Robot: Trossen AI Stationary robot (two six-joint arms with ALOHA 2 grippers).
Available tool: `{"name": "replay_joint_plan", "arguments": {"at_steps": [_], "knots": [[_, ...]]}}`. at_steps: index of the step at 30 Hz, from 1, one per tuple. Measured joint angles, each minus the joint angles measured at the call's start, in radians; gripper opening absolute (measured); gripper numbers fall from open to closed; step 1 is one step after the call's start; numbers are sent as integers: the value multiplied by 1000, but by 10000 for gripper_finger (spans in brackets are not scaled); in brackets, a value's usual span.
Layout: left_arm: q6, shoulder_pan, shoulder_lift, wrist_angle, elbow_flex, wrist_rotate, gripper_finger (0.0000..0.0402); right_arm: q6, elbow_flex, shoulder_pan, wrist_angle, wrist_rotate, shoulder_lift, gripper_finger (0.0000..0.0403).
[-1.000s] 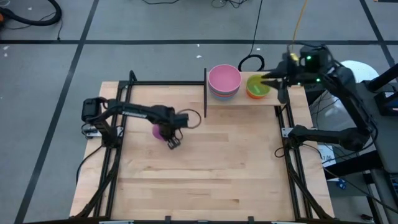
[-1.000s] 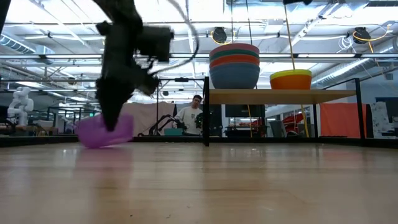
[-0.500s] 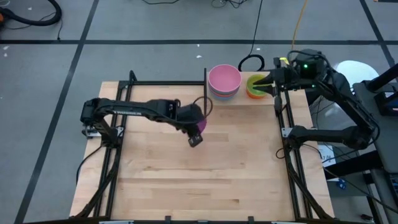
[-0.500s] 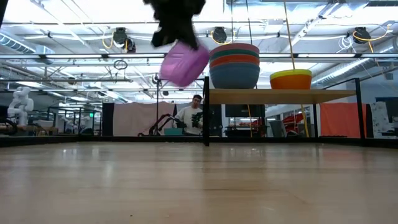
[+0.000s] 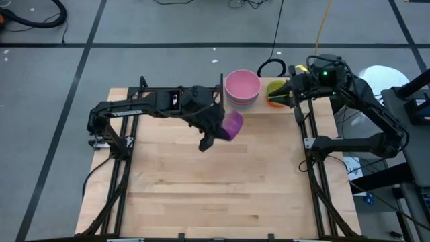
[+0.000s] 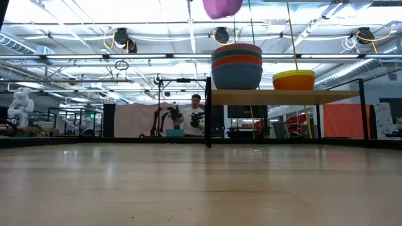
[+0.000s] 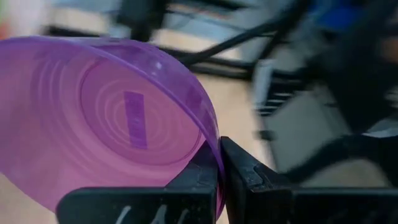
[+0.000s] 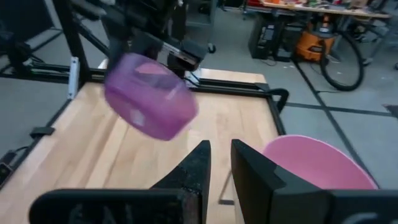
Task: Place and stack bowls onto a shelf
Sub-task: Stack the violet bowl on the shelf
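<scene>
My left gripper (image 5: 218, 126) is shut on the small purple bowl (image 5: 232, 125), high over the table, just near and left of the shelf (image 5: 269, 107). The purple bowl shows at the top edge of the low view (image 6: 222, 6) and in the right wrist view (image 8: 149, 102). On the shelf (image 6: 282, 95) rests a stack of large bowls with pink on top (image 5: 242, 86) (image 6: 237, 66). Beside it rests a small stack with green on top (image 5: 277, 91) (image 6: 294, 80). My right gripper (image 5: 290, 91) (image 8: 221, 158) hovers by the small stack, narrowly open. My left gripper pinches the purple bowl's rim (image 7: 211, 140), one finger (image 7: 193, 177) inside the bowl and one outside. The fingers reach from the table's left side. The bowl is lifted clear of the table and tilted, sticking out past the fingertips toward the shelf.
Black frame rails run along the table's left and right sides. A black upright post (image 5: 222, 101) stands at the shelf's left end. A person (image 6: 196, 116) is in the room beyond the table. Bare tabletop (image 5: 215, 181) lies in the middle and near part.
My left gripper has carried the purple bowl from low over the table's left part up and to the right, toward the shelf. The bowl has risen from near table height to above the level of the stacked bowls and stays tilted in the hold.
</scene>
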Motion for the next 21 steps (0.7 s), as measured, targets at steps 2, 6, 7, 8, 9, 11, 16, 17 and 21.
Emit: {"name": "replay_joint_plan", "arguments": {"at_steps": [2,6,7,8,9,11,16,17,21], "knots": [[-2,-1,0,27,10,108,4,16,0,19,14,-1,14,55],[-7,-14,0,45,18,232,4,19,0,57,47,-80,43,55],[-11,-19,0,45,16,239,4,24,0,65,64,-122,51,55],[-16,-23,0,42,15,248,4,37,0,73,79,-159,59,55],[-23,-25,2,42,15,262,4,54,0,81,97,-187,70,55],[-23,-29,5,47,15,283,4,91,0,100,134,-210,91,55],[-25,-38,11,51,14,312,5,119,0,143,175,-210,160,55],[-24,-39,11,51,14,319,5,119,0,152,182,-210,175,55],[-16,-39,11,51,14,345,4,111,0,178,207,-302,228,55]]}}
